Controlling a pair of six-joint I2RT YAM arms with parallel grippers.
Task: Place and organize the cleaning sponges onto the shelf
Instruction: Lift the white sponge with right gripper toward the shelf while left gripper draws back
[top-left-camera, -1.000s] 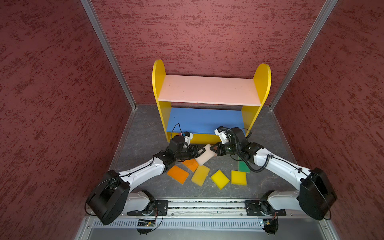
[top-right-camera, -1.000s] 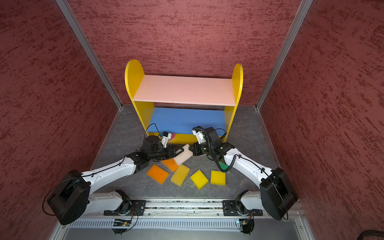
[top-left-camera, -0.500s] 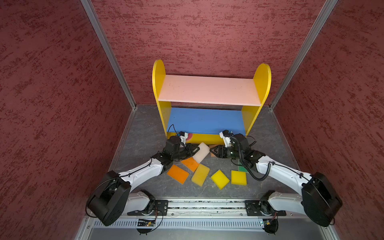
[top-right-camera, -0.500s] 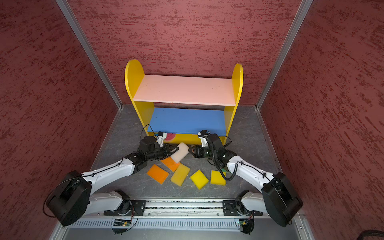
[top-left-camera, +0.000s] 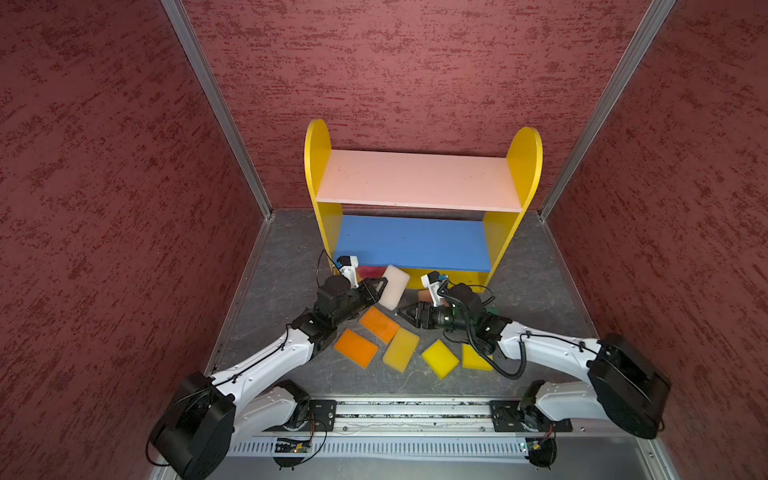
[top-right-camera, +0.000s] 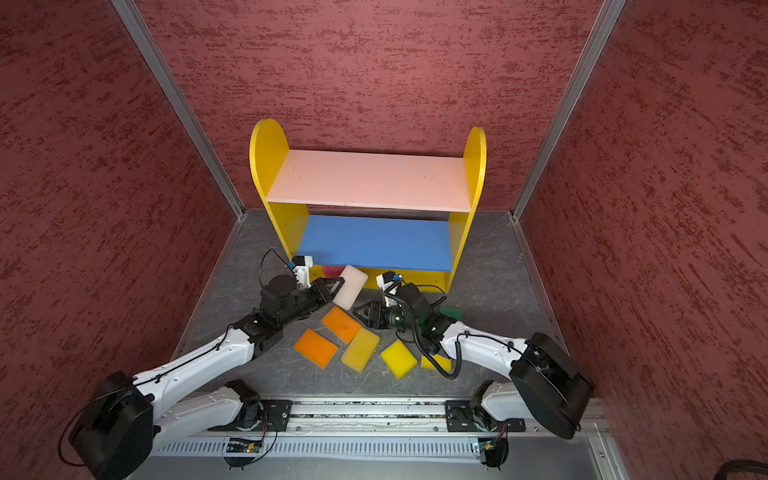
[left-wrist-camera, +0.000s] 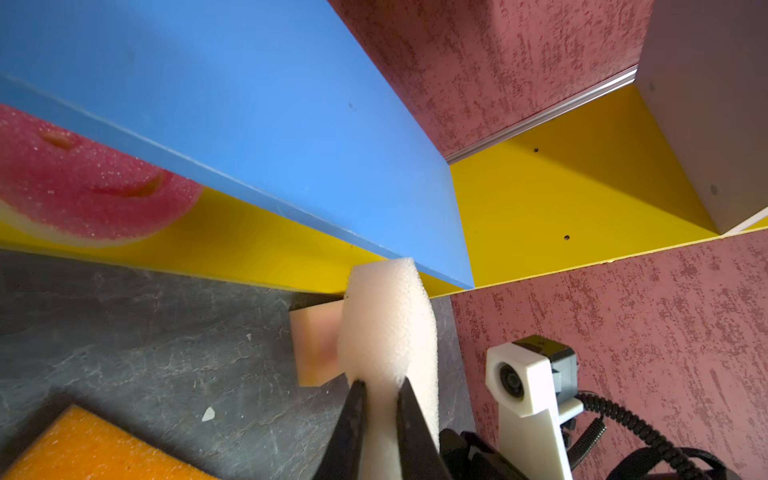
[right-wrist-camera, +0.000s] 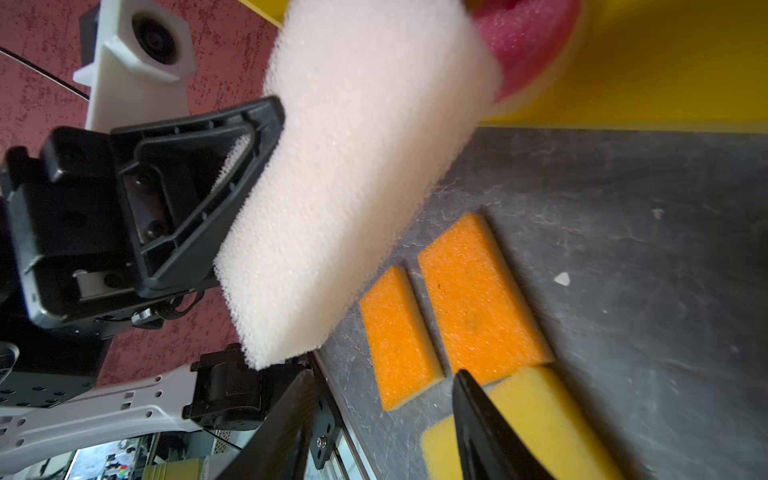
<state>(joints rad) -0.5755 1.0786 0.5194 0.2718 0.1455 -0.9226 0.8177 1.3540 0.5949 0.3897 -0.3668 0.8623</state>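
My left gripper is shut on the off-white sponge, holding it tilted just in front of the shelf, its far end near the blue board's front edge. My right gripper stands open and empty a little to the right, above the floor. A round red-pink smiley sponge lies on the shelf's yellow base. On the floor lie a peach sponge, two orange ones, three yellow ones and a green one.
The shelf stands against the back wall, with its pink upper board bare. Red walls close in on three sides. The arms' rail runs along the front edge.
The off-white sponge has passed from my right gripper to my left one. The left shut on it and moved it toward the shelf. The right opened and drew back.
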